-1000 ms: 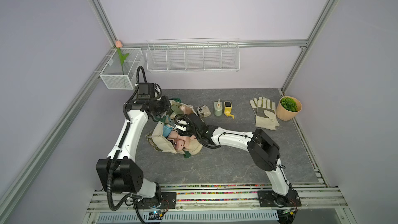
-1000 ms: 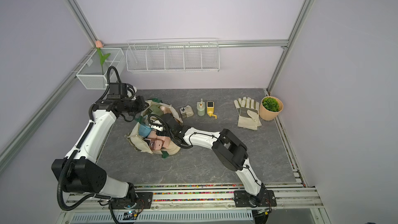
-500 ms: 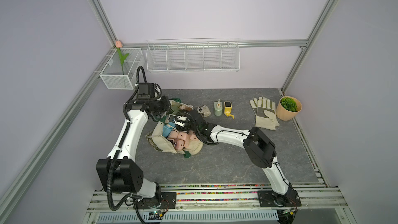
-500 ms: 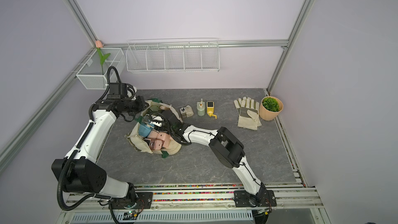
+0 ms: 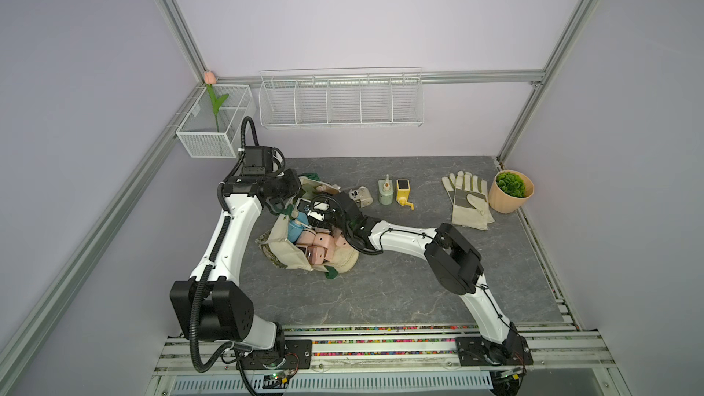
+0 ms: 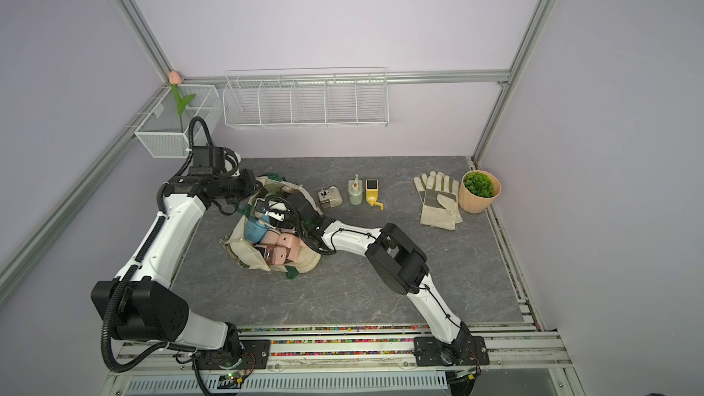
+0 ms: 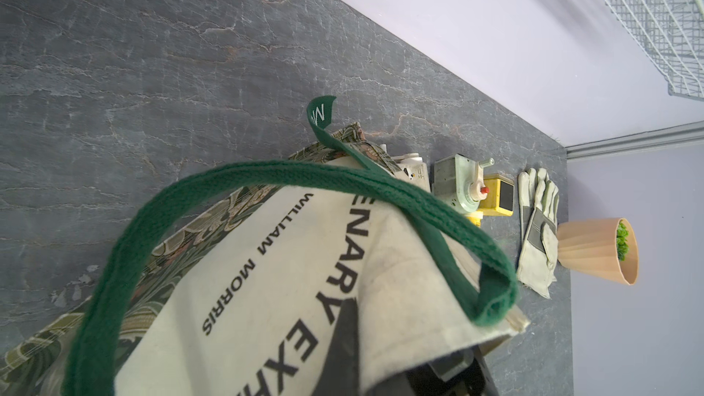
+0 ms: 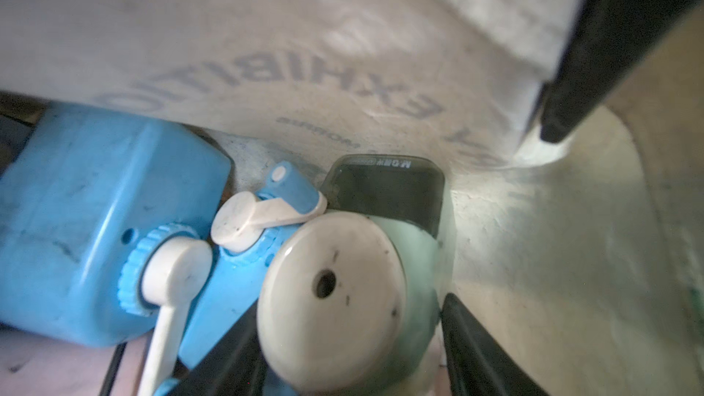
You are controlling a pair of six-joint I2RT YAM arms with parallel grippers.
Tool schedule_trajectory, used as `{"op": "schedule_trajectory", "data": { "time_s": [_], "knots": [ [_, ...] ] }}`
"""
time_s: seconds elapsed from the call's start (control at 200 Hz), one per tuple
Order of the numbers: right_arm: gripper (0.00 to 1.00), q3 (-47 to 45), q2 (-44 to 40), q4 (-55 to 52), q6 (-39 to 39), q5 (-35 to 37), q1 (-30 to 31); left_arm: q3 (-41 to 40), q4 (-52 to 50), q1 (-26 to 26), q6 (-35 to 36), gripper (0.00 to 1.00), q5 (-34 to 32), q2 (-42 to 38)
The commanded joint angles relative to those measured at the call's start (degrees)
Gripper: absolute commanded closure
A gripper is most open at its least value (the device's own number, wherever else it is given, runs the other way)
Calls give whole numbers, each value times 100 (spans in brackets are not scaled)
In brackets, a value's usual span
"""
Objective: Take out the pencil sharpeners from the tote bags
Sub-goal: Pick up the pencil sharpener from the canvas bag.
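On the desk the cream tote bag lies slumped, pink and blue pencil sharpeners showing in its mouth. The left gripper is clenched on its canvas rim; inside, the right gripper is open around a pale green sharpener.

On the gray table you can see a pair of pale gloves lying flat. Just beside them, near the side wall, is a tan pot with a green plant in it. Up on the back wall you can see a white wire rack with five bins, and in the far left corner a white mesh basket with a pink flower on a green stem standing in it.
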Motion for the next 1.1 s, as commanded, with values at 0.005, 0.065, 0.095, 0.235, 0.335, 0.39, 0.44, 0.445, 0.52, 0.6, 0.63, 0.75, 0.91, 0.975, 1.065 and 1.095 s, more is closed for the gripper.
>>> {"op": "schedule_trajectory", "data": {
  "time_s": [0.005,0.065,0.095,0.235,0.335,0.39,0.44,0.445,0.52,0.6,0.63,0.75,0.91,0.975,1.065,1.095],
  "knots": [
    [36,15,85,316,486,-92,-155,-16,-193,29,30,100,41,-119],
    [37,-25,47,299,637,-201,-194,-16,-192,30,25,100,35,-117],
    [37,-48,37,293,711,-263,-212,-15,-195,27,25,100,38,-121],
    [37,-36,15,210,1112,-524,-299,-11,-197,29,28,100,40,-116],
    [33,79,95,169,1312,-561,-324,-17,-188,27,19,100,41,-125],
    [29,187,156,64,1406,-617,-342,-15,-195,30,21,100,37,-117],
    [27,248,214,51,1471,-601,-352,-17,-188,29,23,100,52,-124],
    [27,256,228,51,1483,-597,-354,-21,-188,30,26,100,52,-124],
    [26,412,345,-50,1553,-585,-365,-14,-188,29,16,100,49,-121],
    [25,567,488,-63,1592,-522,-364,-21,-188,29,19,100,61,-125],
    [24,617,539,-42,1613,-470,-365,-23,-194,30,16,100,54,-125],
    [23,777,720,45,1626,-351,-364,-27,-184,25,18,100,57,-131],
    [28,802,785,237,1509,-380,-363,-23,-192,30,18,100,47,-114],
    [31,817,781,227,1446,-416,-365,-21,-197,29,30,100,28,-121],
    [40,687,667,340,1384,-553,-365,-16,-197,30,30,100,26,-122],
    [42,580,610,414,1369,-624,-363,-9,-196,30,30,100,22,-119]
  ]
}}
